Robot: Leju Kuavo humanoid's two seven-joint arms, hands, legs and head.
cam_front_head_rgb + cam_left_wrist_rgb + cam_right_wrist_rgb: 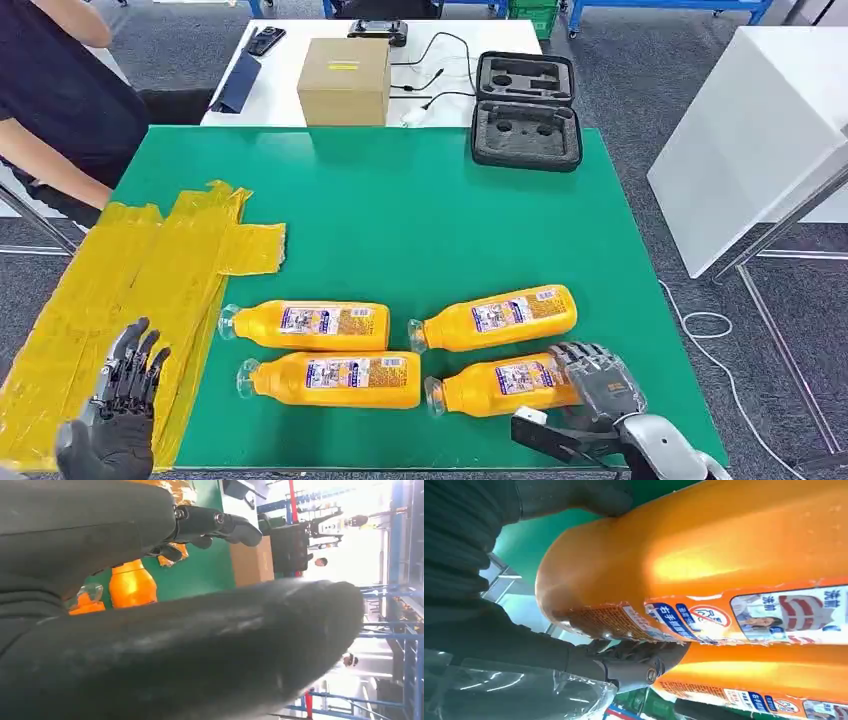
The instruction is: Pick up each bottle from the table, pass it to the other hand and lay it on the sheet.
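- The right hand had its fingers wrapped around the base of the near-right bottle, which lay on its side on the green worktop; the right wrist view showed fingers on both sides of it, so I judged it grasped but not yet lifted.
- The left hand hovered released, fingers spread, over the near end of the yellow sheet.
- The step in hand looked like the first pick-up; next would be a lift and a pass across to the left hand.
- Four orange bottles lay in two rows of two, none on the sheet.
- Farther off stood one cardboard box and one open black case.
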